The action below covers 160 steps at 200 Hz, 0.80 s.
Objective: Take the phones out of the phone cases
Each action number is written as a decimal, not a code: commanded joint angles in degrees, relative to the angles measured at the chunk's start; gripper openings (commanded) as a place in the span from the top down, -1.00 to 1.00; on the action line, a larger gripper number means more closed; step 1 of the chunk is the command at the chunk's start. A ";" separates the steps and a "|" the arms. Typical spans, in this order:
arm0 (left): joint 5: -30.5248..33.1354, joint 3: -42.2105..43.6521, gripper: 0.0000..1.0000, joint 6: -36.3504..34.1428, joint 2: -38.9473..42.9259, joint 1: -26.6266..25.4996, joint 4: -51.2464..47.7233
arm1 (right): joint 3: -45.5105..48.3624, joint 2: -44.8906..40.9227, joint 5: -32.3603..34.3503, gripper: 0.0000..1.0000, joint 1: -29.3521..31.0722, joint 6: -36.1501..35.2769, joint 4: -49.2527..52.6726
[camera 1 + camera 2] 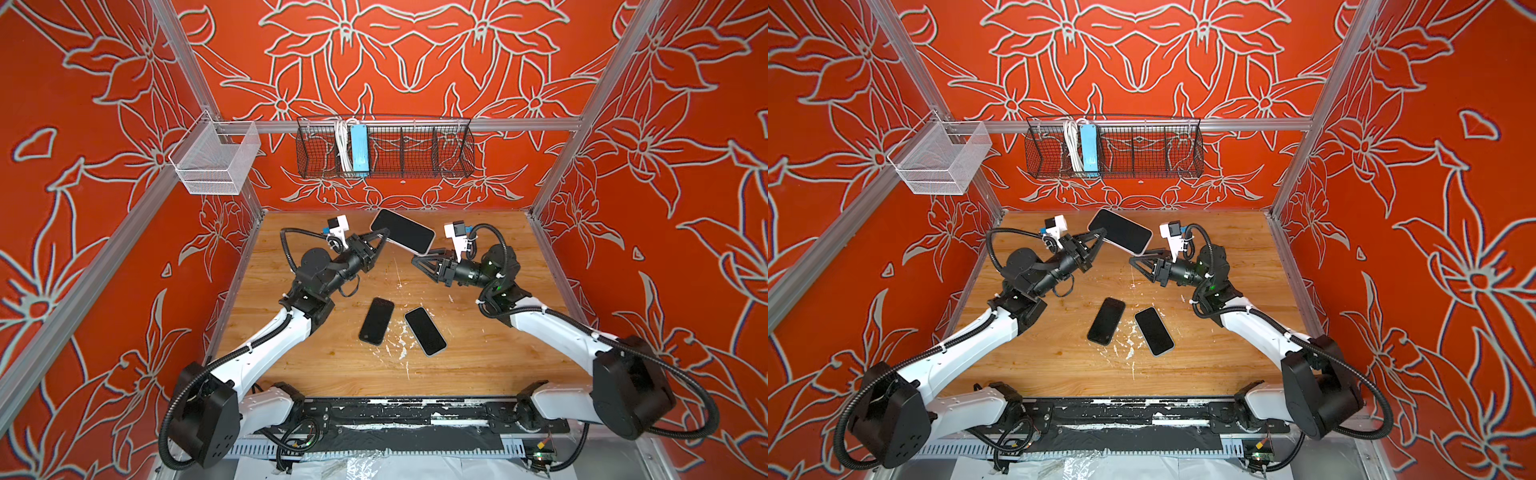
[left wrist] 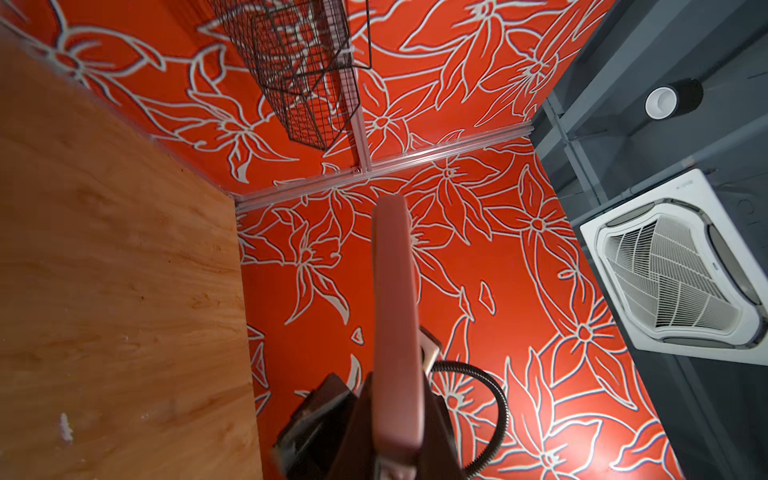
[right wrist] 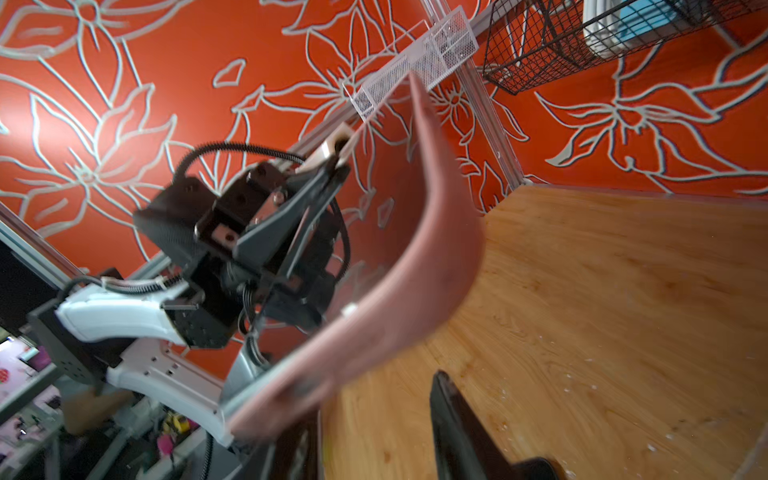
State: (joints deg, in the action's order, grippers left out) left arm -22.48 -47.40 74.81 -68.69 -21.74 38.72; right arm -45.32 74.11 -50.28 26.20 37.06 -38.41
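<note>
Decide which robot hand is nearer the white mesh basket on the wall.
Left. The left hand, shut on the pink-cased phone, is below and right of the white mesh basket; the right hand, open, lies farther right, at the phone's far corner.

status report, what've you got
Left gripper shut on cased phone, held off the table. Right gripper open at its corner. Phone not yet out. Nothing blocking.

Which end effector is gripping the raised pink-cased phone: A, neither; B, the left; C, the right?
B: the left end effector is clamped on one end of the pink-cased phone, while the right end effector stands open near its corner.
</note>
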 commanded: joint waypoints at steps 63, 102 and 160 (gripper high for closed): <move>-30.29 -17.44 1.00 -21.73 -5.80 8.38 -14.58 | -7.43 -6.96 -4.51 -0.55 -1.54 -20.18 33.68; -26.10 -15.52 1.00 -27.81 -1.64 8.38 -19.76 | -5.86 -6.32 -4.19 -0.48 -1.50 -13.78 25.13; -3.93 0.62 1.00 -6.47 6.02 7.42 -8.24 | 1.39 -5.46 3.06 -0.45 -1.13 6.43 -2.01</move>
State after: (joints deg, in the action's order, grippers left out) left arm -38.70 -53.01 56.80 -66.74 -13.67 20.73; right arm -46.22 68.18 -51.24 24.97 33.50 -25.96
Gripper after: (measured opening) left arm 0.097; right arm 0.731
